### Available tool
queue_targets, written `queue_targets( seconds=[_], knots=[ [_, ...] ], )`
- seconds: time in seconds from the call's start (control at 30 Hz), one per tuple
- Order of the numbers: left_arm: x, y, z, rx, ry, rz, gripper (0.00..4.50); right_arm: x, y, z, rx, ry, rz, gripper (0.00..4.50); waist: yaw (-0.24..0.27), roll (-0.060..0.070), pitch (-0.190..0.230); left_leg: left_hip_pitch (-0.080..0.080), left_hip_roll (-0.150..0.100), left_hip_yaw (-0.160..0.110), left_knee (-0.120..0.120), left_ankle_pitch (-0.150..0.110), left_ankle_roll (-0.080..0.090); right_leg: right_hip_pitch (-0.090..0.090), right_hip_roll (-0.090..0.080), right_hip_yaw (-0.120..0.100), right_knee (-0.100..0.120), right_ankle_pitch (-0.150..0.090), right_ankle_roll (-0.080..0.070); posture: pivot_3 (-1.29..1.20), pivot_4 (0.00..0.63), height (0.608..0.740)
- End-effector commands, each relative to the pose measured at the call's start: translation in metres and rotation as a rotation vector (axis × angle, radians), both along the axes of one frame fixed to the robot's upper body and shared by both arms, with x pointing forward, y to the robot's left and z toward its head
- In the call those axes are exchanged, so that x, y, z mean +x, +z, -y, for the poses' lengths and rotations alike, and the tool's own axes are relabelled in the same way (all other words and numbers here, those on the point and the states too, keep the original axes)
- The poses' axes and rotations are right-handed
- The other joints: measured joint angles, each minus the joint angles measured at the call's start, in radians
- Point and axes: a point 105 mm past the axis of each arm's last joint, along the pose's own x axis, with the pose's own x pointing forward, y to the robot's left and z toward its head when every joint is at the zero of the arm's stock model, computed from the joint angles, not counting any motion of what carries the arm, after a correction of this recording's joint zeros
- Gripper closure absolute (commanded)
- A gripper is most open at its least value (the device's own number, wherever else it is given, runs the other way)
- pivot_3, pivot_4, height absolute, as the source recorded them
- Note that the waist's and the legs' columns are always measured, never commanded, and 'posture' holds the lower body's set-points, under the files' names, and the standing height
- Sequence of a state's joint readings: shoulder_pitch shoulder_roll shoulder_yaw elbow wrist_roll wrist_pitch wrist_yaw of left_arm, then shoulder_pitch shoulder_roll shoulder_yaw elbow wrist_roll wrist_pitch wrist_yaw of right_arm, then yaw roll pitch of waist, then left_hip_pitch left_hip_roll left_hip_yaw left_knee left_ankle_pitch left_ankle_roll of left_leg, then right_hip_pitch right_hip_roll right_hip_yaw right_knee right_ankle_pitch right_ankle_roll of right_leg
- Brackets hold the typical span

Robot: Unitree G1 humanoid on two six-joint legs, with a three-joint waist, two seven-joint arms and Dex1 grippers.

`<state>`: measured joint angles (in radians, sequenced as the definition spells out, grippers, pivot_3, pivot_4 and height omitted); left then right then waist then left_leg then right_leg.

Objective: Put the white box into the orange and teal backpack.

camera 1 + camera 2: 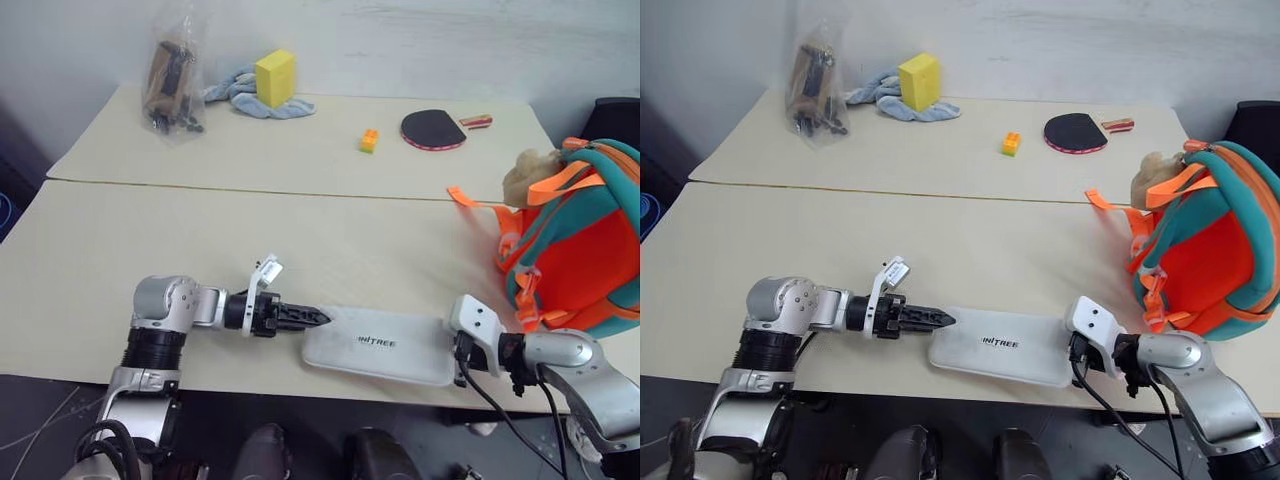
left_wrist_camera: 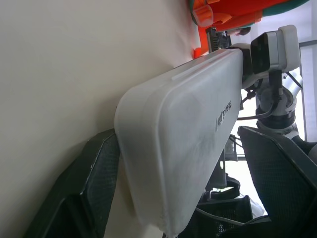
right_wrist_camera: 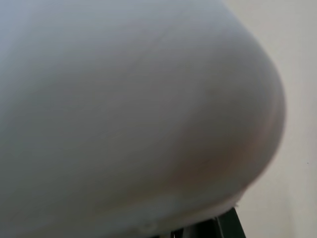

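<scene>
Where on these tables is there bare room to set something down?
Bare: the near table between the seam and the white box, and the far table's middle, bag to orange brick. Crowded: the right edge by the backpack.

Two pale tables are set edge to edge. The white box and backpack are carried by the near one. A sponge, cloth, bag, paddle and toy brick are laid on the far one.

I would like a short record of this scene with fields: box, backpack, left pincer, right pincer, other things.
box: white box flat at the near table edge
backpack: orange and teal backpack on the table, to the box's right
left pincer: left pincer open, at the box's left end
right pincer: right pincer shut, at the box's right end
other things: yellow sponge block, paddle
</scene>
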<state>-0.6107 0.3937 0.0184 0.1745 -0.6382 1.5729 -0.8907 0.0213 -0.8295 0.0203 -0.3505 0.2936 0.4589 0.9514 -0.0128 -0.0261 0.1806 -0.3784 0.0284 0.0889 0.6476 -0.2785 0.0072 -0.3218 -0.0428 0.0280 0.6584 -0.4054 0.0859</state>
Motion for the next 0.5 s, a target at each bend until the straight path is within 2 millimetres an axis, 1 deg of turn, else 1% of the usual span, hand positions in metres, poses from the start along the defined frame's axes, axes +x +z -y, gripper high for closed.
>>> queue_targets(
  seconds=[0.03, 0.13, 0.2, 0.27, 0.33, 0.4, 0.47, 0.5],
  knots=[
    [-0.002, -0.014, 0.001, 0.064, -0.006, -0.016, 0.58, -0.003, 0.001, 0.001, -0.008, 0.003, 0.003, 4.50, 0.002, 0.000, 0.000, 0.001, 0.000, 0.000, 0.000, 0.000, 0.000, 0.001, 0.000, 0.000, 0.000, 0.000, 0.000, 0.00, 0.150, 0.740],
    [0.004, -0.012, -0.013, 0.088, 0.029, 0.006, 0.58, -0.005, 0.005, 0.008, -0.023, -0.003, -0.003, 4.50, 0.004, 0.000, 0.000, 0.001, 0.000, 0.000, 0.000, 0.000, 0.000, 0.001, 0.000, 0.000, 0.000, 0.000, 0.000, 0.00, 0.150, 0.740],
    [0.009, -0.006, -0.032, 0.104, 0.068, 0.015, 0.58, -0.006, 0.010, 0.027, -0.067, -0.025, -0.009, 4.50, 0.003, 0.000, 0.000, 0.001, 0.000, 0.000, -0.001, 0.000, -0.001, 0.000, 0.000, 0.000, 0.000, 0.000, 0.000, 0.00, 0.150, 0.740],
    [0.009, -0.001, -0.041, 0.109, 0.079, 0.017, 0.58, -0.010, 0.015, 0.039, -0.089, -0.033, -0.021, 4.50, -0.004, 0.000, 0.000, 0.001, 0.000, 0.000, -0.002, 0.000, -0.001, 0.000, 0.001, 0.000, -0.001, 0.000, 0.000, 0.00, 0.150, 0.740],
    [0.007, 0.001, -0.045, 0.107, 0.074, 0.014, 0.58, -0.015, 0.019, 0.050, -0.105, -0.035, -0.039, 4.50, -0.014, 0.001, 0.000, 0.001, 0.001, 0.000, -0.003, 0.000, -0.002, 0.000, 0.001, 0.000, -0.001, 0.000, 0.000, 0.00, 0.150, 0.740],
    [0.005, 0.003, -0.047, 0.104, 0.067, 0.011, 0.58, -0.019, 0.022, 0.056, -0.118, -0.028, -0.051, 4.50, -0.017, 0.001, 0.001, 0.001, 0.001, 0.000, -0.004, 0.000, -0.002, 0.000, 0.001, 0.000, -0.001, 0.000, -0.001, 0.00, 0.150, 0.740],
    [-0.001, 0.004, -0.047, 0.102, 0.040, 0.001, 0.58, -0.027, 0.024, 0.056, -0.116, -0.001, -0.078, 4.50, -0.018, 0.001, 0.001, 0.001, 0.001, 0.000, -0.004, 0.000, -0.002, -0.001, 0.001, 0.000, -0.001, 0.000, -0.001, 0.00, 0.150, 0.740],
    [-0.005, 0.003, -0.046, 0.107, 0.018, -0.005, 0.58, -0.033, 0.025, 0.052, -0.103, 0.031, -0.099, 4.50, -0.018, 0.001, 0.001, 0.001, 0.001, 0.000, -0.005, 0.000, -0.002, -0.001, 0.001, 0.000, -0.002, 0.000, -0.001, 0.00, 0.150, 0.740]
  ],
)
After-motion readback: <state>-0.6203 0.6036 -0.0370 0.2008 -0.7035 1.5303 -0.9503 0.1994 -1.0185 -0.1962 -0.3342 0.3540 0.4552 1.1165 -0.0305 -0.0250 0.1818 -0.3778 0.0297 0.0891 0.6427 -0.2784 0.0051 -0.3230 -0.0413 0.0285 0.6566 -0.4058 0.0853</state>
